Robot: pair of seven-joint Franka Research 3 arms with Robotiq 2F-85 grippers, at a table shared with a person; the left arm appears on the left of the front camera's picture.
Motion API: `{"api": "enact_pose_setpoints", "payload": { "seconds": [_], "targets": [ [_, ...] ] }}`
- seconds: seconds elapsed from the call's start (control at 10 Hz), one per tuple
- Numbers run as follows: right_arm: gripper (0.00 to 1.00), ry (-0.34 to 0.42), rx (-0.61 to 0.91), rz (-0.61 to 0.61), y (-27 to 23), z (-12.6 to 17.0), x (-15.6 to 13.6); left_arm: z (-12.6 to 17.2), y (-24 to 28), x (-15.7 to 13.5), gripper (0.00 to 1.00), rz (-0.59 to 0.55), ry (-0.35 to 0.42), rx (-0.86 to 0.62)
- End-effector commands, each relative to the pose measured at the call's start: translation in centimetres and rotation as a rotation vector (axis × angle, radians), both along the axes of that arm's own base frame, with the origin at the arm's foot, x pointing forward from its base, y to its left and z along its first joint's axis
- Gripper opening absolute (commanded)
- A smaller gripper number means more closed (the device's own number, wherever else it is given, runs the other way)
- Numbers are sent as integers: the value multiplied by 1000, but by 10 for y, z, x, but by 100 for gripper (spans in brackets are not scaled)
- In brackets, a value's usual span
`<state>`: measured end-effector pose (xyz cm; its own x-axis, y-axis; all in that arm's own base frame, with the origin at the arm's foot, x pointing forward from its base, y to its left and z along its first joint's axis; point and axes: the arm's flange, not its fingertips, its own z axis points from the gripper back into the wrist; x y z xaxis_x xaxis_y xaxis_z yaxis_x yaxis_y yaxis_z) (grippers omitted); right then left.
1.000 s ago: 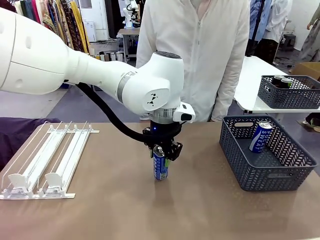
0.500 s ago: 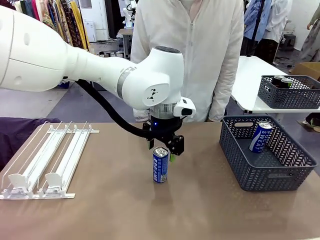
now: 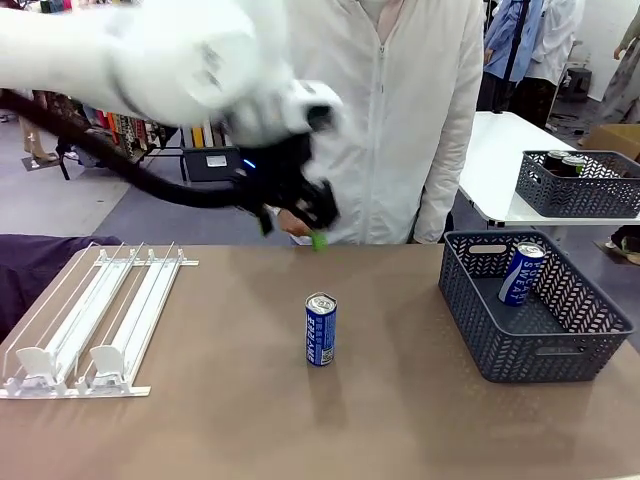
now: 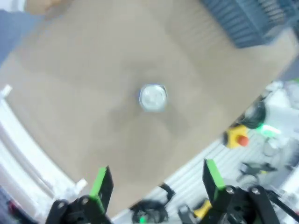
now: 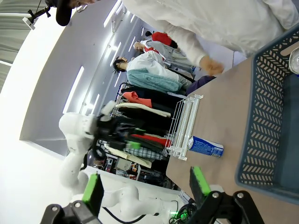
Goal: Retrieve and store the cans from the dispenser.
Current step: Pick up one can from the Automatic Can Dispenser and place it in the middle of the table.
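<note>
Left gripper (image 3: 300, 225), front view: raised above the brown counter (image 3: 230, 400) and motion-blurred, jaws apart, holding nothing. One blue-and-white can (image 3: 320, 329) stands upright near the middle of the counter, silver top up, cylindrical, glossy print. A second blue-and-white can (image 3: 522, 272) leans tilted inside the dark grey lattice basket (image 3: 480, 330) at the counter's right side. The dispenser (image 3: 95, 320), white wire rails with small pusher blocks at its near end, lies flat at the left. A person in a white zipped top (image 3: 400, 100) stands at the far edge. Behind, a white table (image 3: 500, 160) carries another grey basket (image 3: 580, 195) with dark cans in it.

Left wrist view: my green pads (image 4: 99, 182) stand wide apart, nothing between them. The upright can shows below as a round silver top on matte brown; picture blurred.

Right wrist view: right gripper (image 5: 145, 186) spread wide, empty, pads green. The lattice basket wall sits close; the standing can and the dispenser lie beyond it. Clothes racks line the room.
</note>
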<state>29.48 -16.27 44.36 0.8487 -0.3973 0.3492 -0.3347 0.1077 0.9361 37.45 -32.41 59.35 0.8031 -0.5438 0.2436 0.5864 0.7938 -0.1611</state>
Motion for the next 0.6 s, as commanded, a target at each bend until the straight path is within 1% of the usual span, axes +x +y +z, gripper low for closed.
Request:
{"api": "enact_pose_setpoints", "payload": {
  "seconds": [0.0,0.1,0.2,0.3,0.4,0.5],
  "targets": [
    [100,-7,12,-2,0,5,1,25,145,-19,100,72,85,-198],
    [100,-7,12,-2,0,5,1,34,211,-29,100,141,107,-302],
    [100,-7,12,-2,0,5,1,35,279,-45,100,261,104,-416],
    [100,-7,12,-2,0,5,1,24,343,-61,100,317,155,-527],
    [100,-7,12,-2,0,5,1,9,385,-68,100,375,195,-599],
    [100,-7,12,-2,0,5,1,-11,420,-71,100,399,242,-679]
  ]
}}
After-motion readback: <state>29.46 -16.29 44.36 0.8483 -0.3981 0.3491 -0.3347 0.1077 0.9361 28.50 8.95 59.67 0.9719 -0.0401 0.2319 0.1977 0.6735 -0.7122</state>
